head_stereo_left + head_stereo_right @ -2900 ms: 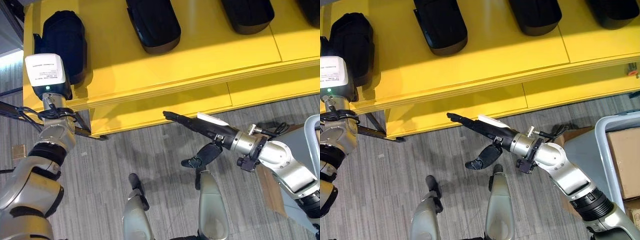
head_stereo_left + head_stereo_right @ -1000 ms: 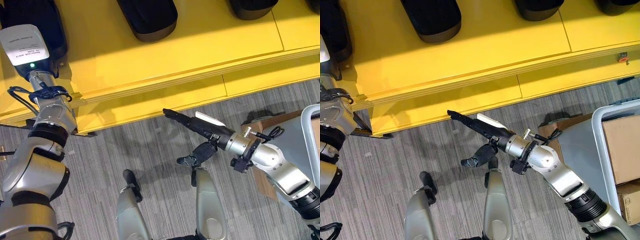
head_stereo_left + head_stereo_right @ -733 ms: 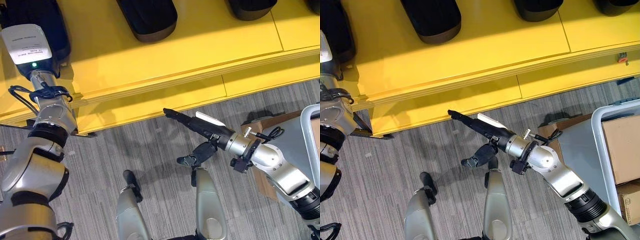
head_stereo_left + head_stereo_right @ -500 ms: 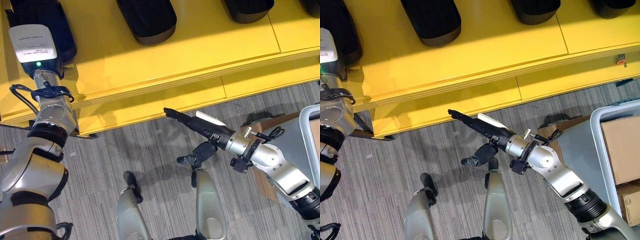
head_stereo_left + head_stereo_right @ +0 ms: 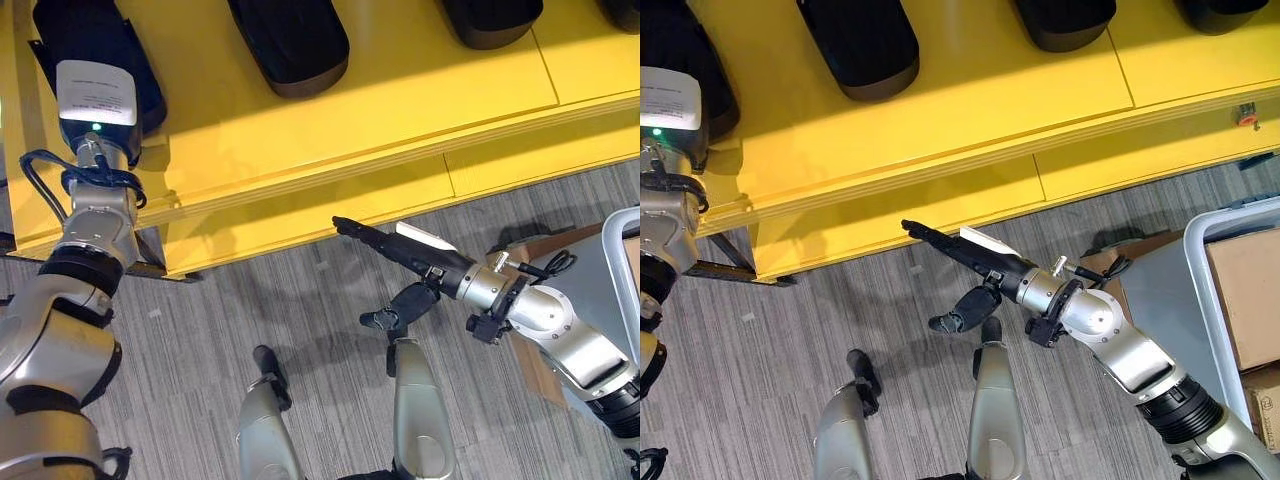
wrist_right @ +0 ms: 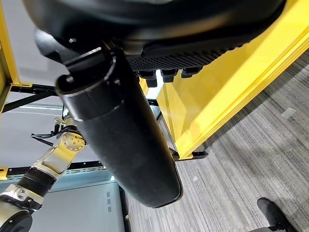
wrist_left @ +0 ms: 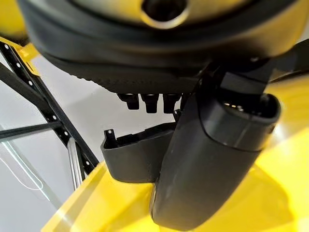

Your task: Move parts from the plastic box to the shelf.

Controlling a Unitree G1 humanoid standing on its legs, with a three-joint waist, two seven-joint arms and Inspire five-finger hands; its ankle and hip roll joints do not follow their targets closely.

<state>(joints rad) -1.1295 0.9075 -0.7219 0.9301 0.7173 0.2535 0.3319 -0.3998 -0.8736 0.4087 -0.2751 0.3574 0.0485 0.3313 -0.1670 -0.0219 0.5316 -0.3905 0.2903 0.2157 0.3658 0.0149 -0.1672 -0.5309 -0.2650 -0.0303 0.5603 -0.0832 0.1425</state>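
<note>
Straight and held together, the fingers (image 5: 365, 232) of the right hand (image 5: 405, 255) reach out flat over the grey floor (image 5: 200, 330) just in front of the yellow shelf (image 5: 330, 130), grasping nothing, with the thumb (image 5: 400, 308) hanging loose below them. The left hand (image 7: 212, 145) is up at the left end of the shelf, past the white-labelled box on its wrist; in the left wrist view its thumb lies against a black part (image 7: 135, 157) resting on the yellow board, but the fingers are spread open, not closed round that part. In the head views this same part (image 5: 95, 50) sits at the shelf's left end, partly covered by the wrist. Further along the shelf lie more black parts: one (image 5: 290, 40) near the middle and another (image 5: 490, 15) to its right, each apart from its neighbour. At the right edge, on the floor, stands the grey plastic box (image 5: 1200, 260) with a brown carton (image 5: 1245, 300) inside it
</note>
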